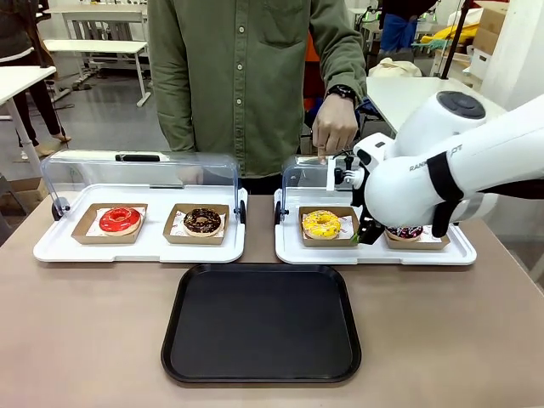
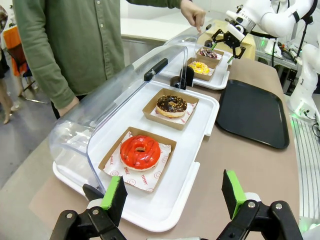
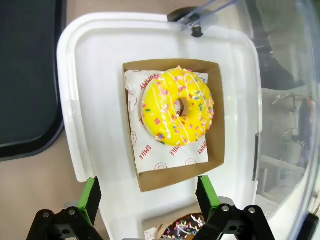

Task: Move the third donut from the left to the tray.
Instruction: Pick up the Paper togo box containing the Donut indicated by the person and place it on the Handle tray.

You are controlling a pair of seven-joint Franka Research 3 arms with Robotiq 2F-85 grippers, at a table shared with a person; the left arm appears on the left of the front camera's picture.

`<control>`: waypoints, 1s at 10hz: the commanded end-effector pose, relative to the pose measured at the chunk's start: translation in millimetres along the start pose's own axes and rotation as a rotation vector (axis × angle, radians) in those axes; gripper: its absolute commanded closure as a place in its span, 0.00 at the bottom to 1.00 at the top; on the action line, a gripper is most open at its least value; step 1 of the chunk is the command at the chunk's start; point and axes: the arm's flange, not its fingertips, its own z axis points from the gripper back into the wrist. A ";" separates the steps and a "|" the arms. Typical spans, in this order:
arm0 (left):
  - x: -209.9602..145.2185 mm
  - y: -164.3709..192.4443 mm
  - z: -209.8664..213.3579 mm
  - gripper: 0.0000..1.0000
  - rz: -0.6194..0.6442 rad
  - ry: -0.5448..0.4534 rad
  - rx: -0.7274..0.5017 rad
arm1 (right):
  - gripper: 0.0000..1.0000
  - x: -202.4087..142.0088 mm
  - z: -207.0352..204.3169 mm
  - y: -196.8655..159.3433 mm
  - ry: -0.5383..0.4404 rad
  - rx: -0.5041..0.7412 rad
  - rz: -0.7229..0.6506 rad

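Over to the right claw (image 3: 149, 196): spread wide, gripping nothing, hanging right above the yellow donut (image 3: 177, 106); sat in a little brown cardboard tray (image 3: 170, 177) on the left half of the right-hand display tray (image 1: 289, 248), just past the far edge of the black tray (image 1: 255, 327) on the tabletop (image 1: 85, 340); up and out of the way with the clear lid (image 1: 299, 174), apparently thanks to the person's hand (image 1: 333, 127).

Looks light and soft; sticky icing on top, loose sprinkles too; best not to pinch the ring itself. Better to take the cardboard tray by two opposite walls; thin card though, likely to buckle under a hard squeeze, so gently, and kept level.

As for the left claw (image 2: 175, 194): also spread apart, empty, at the near end of the left-hand display tray (image 2: 192, 140), close to the red-iced donut (image 2: 140, 151).
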 end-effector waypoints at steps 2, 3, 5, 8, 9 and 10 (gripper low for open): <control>0.8 -1.4 0.6 0.00 -0.016 0.000 0.003 | 0.00 16.2 -16.4 -14.2 0.060 -0.005 0.013; 0.8 -1.4 0.6 0.00 -0.016 0.000 0.003 | 0.00 18.7 -22.4 -16.7 0.072 0.004 0.015; 0.8 -1.4 0.6 0.00 -0.016 0.000 0.003 | 0.00 20.3 -31.4 -22.0 0.096 0.018 0.019; 0.8 -1.4 0.6 0.00 -0.016 0.000 0.003 | 0.00 15.0 -40.7 -25.6 0.124 0.050 0.012; 0.8 -1.4 0.6 0.00 -0.016 0.000 0.003 | 0.00 13.6 -43.6 -26.2 0.132 0.058 0.016; 0.8 -1.4 0.6 0.00 -0.016 0.000 0.003 | 0.00 11.1 -45.0 -27.7 0.137 0.064 0.023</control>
